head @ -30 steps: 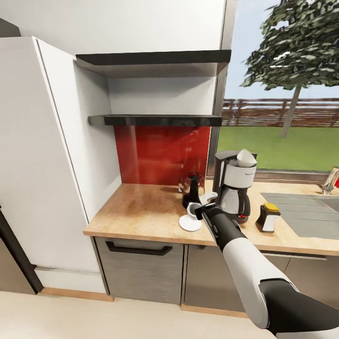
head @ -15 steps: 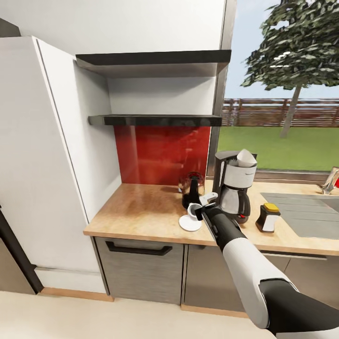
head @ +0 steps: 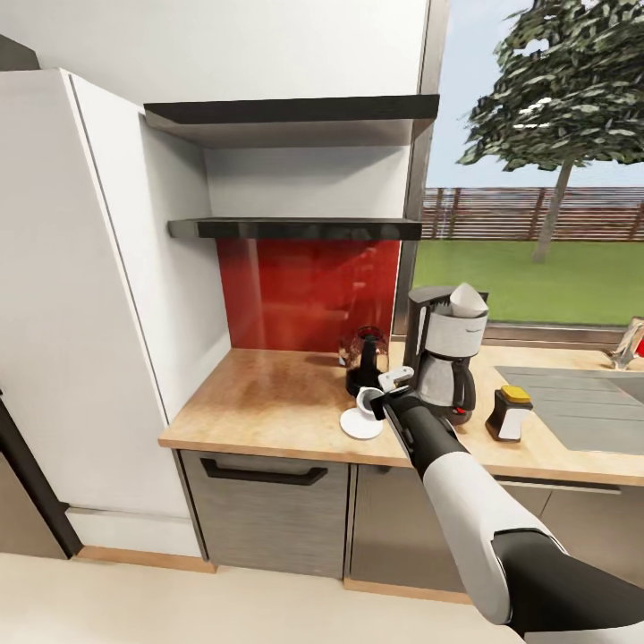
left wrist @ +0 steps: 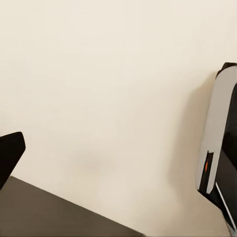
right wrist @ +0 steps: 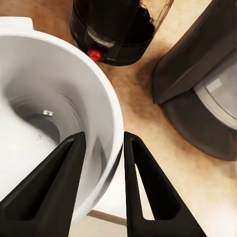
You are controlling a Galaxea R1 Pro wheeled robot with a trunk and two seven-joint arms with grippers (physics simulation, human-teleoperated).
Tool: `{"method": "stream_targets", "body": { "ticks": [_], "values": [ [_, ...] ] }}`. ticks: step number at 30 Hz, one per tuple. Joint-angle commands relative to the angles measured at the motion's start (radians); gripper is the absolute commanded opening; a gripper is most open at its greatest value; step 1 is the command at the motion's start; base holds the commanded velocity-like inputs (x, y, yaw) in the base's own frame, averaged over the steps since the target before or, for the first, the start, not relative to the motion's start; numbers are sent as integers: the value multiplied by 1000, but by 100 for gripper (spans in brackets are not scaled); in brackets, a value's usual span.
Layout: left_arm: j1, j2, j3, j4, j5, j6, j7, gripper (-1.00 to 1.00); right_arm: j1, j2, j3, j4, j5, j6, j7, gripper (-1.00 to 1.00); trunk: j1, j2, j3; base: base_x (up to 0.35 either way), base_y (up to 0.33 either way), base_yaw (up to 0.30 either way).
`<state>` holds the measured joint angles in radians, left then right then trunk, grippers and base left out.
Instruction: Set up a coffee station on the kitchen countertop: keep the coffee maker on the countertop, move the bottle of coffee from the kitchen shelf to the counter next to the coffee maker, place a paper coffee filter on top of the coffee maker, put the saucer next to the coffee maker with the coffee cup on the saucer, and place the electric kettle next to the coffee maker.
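The right pincer (right wrist: pixel 101 185) straddles the coffee cup (right wrist: pixel 54 113) rim, one finger inside, one outside, above the saucer (head: pixel 360 427) on the tabletop (head: pixel 268 394). Behind, kettle (head: pixel 365 356) and coffee maker (head: pixel 444 358) are partly hidden. Left pincer's state: empty.

Red backsplash (head: pixel 309 293), black shelves (head: pixel 295 228), window (head: pixel 537 179), wooden countertop (head: pixel 268 394)

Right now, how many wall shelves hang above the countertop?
2: the upper shelf under the white wall, and the lower shelf just above the red backsplash. Both look bare from here.
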<state>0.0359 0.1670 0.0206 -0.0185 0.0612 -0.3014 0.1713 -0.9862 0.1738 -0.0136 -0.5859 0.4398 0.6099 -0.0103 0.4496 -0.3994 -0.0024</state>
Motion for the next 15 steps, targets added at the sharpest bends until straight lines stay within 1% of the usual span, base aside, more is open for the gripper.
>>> {"method": "stream_targets", "body": {
  "ticks": [1,4,7,11,15],
  "values": [
    [1,0,1,-2,6,1,-1,100,0,1,-2,0,1,4,1,-100,0,-1,0,0,0,0],
    [1,-2,1,-1,6,4,-1,100,0,1,-2,1,2,4,1,-100,0,-1,0,42,0,0],
    [1,-3,1,-1,6,6,-1,100,0,1,-2,4,2,3,1,-100,0,-1,0,134,0,0],
    [1,-4,0,-1,6,13,-1,100,0,1,-1,44,1,2,0,-100,0,-1,0,155,0,0],
    [1,-3,1,0,6,72,-1,100,0,1,-1,83,-1,1,0,-100,0,-1,0,118,0,0]
  ]
}}
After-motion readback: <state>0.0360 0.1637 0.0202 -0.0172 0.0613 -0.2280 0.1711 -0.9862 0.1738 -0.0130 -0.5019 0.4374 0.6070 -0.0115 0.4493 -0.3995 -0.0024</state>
